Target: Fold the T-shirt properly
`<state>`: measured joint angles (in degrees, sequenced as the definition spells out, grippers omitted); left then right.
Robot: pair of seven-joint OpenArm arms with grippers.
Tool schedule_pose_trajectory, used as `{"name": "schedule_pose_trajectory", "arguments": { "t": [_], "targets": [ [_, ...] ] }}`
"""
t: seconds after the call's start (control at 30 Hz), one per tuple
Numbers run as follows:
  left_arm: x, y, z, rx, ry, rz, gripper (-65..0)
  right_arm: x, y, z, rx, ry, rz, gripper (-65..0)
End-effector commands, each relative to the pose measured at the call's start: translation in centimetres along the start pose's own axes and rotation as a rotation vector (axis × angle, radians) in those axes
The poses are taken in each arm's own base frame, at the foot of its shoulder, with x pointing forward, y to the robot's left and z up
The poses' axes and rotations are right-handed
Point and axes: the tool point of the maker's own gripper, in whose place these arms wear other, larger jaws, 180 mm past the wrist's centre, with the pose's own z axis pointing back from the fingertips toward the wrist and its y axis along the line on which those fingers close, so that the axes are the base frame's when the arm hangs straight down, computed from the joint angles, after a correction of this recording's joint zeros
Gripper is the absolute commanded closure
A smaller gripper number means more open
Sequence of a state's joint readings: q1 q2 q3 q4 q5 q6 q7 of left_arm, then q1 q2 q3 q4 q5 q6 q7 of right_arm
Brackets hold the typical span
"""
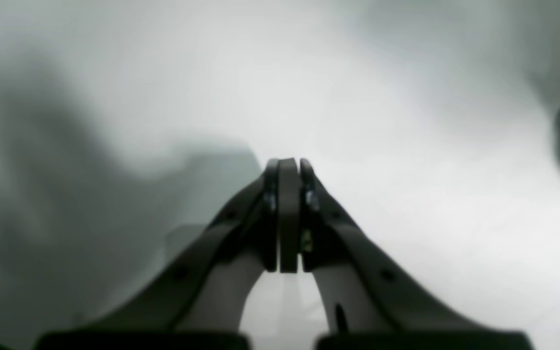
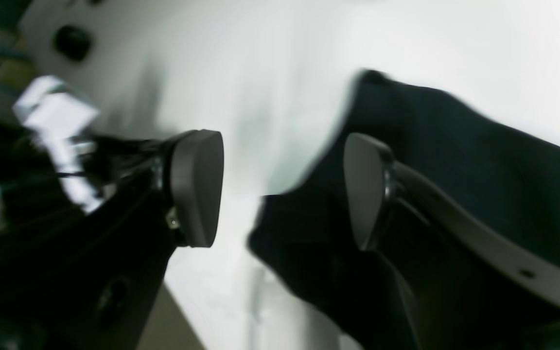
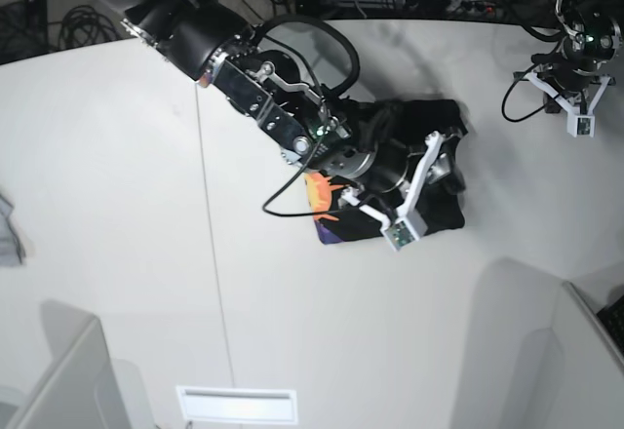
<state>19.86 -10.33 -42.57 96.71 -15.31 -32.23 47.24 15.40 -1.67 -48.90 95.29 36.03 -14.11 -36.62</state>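
T-shirt (image 3: pixel 390 171) folded on white table (image 3: pixel 117 205); right end effector (image 2: pixel 282 189) spread, left end effector (image 1: pixel 287 167) pressed together.

The base view looks straight down from high overhead, taking in the whole white surface (image 3: pixel 117 205), both arms and cables along the 12 o'clock edge. The left wrist view sits just behind the left end effector (image 1: pixel 288 167), looking along its closed tips at bare, blurred surface, very near. The right wrist view rides behind the right end effector (image 2: pixel 282 187), close and blurred, facing down between its spread pads onto the T-shirt (image 2: pixel 479 160) and surface. Base and right wrist views share that T-shirt (image 3: pixel 444 117), near the middle, toward 1 o'clock.
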Motion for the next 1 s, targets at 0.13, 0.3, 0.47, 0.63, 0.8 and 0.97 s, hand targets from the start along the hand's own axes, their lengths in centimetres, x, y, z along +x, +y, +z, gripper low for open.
{"name": "schedule_pose_trajectory", "arguments": {
  "t": [0.13, 0.3, 0.47, 0.63, 0.8, 0.97],
  "targets": [
    [3.9, -2.3, 1.2, -0.152, -0.176, 0.114, 0.0, 1.3, -5.6, 2.9, -0.106, -0.11, -0.139, -3.8],
    [6.2, -3.8, 1.9, -0.259, -0.274, 0.21, 0.0, -0.8, -10.4, 6.1, -0.229, -0.156, -0.265, 0.0],
    [8.5, -4.7, 2.2, -0.32, -0.352, 0.266, -13.2, -3.3, -13.3, 8.9, -0.316, -0.158, -0.279, 0.0],
    [10.0, -6.8, 1.9, -0.397, -0.385, 0.304, -47.7, -5.3, -15.4, 10.9, -0.388, -0.153, -0.331, 0.0],
    [11.3, -11.8, 0.9, -0.528, -0.356, 0.245, -54.8, -6.6, -16.0, 11.5, -0.413, -0.137, -0.359, 0.0],
    [10.7, -14.5, -2.1, -0.601, -0.278, 0.281, -54.8, -7.4, -16.4, 12.0, -0.426, -0.116, -0.343, 0.0]
  ]
}}
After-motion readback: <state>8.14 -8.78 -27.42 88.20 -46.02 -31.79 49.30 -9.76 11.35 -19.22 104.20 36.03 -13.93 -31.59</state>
